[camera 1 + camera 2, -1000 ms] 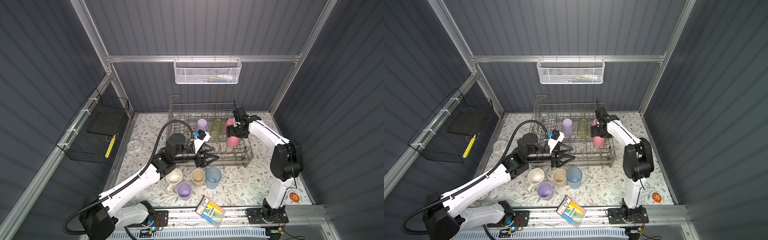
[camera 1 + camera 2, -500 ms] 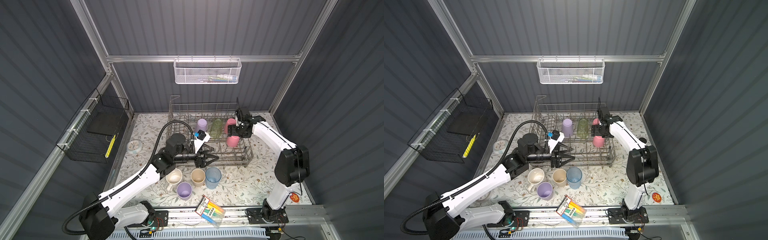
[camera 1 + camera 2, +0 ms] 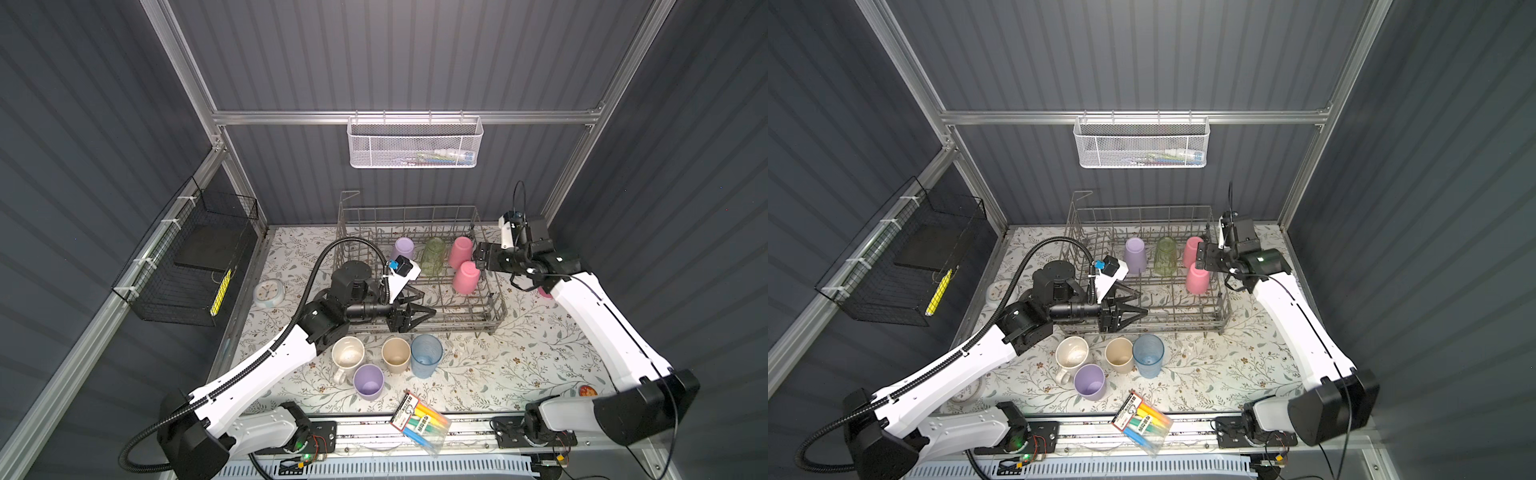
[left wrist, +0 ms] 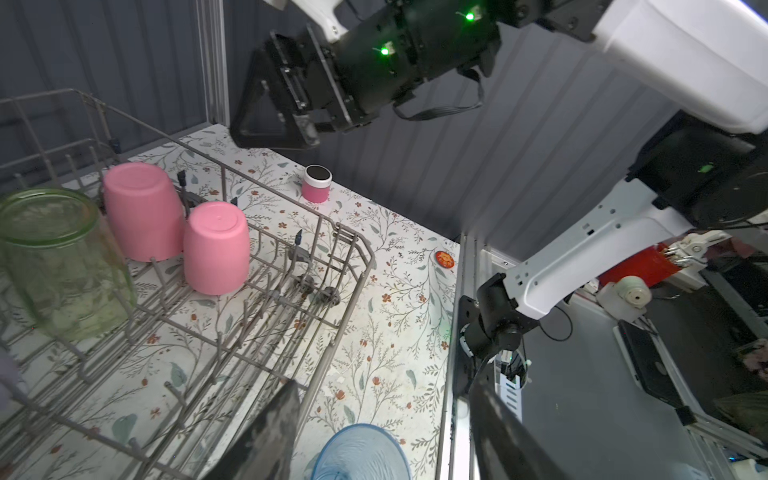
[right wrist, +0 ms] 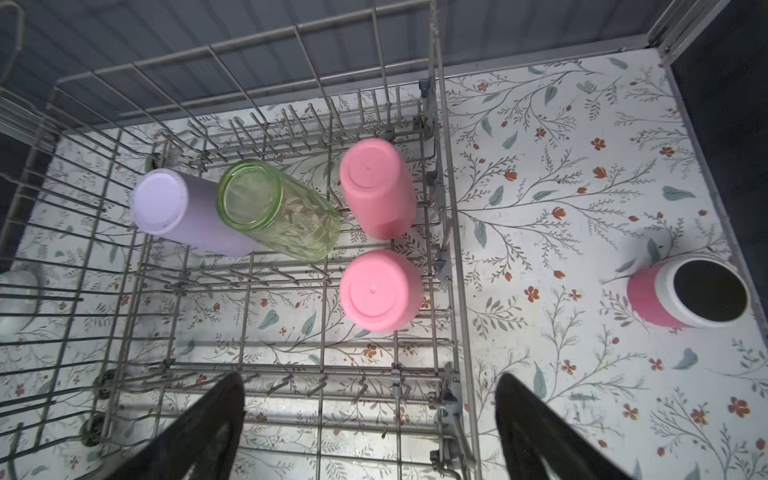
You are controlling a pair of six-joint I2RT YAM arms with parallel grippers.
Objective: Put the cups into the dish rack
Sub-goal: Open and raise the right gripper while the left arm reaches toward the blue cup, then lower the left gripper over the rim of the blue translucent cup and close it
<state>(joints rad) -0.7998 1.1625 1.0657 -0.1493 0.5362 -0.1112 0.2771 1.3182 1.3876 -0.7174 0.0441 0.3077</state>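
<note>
Pulling back since a second ago, the right gripper [image 3: 480, 257] is hanging just off the right side of the dish rack [image 3: 409, 216]. Its jaws are spread wide and gripping nothing, clear of the nearer pink cup [image 3: 465, 277]. Its arm is reaching in low from the right of the rack. The left gripper [image 3: 428, 303] is hovering over the rack's front edge with jaws partly parted and empty, forearm lying level. Four cups are sitting bottom-up inside the rack and four are standing upright in front of it. Both wrist views are showing a pink jar [image 5: 698, 295] right of the rack, which the arm is mostly hiding in both top views.
</note>
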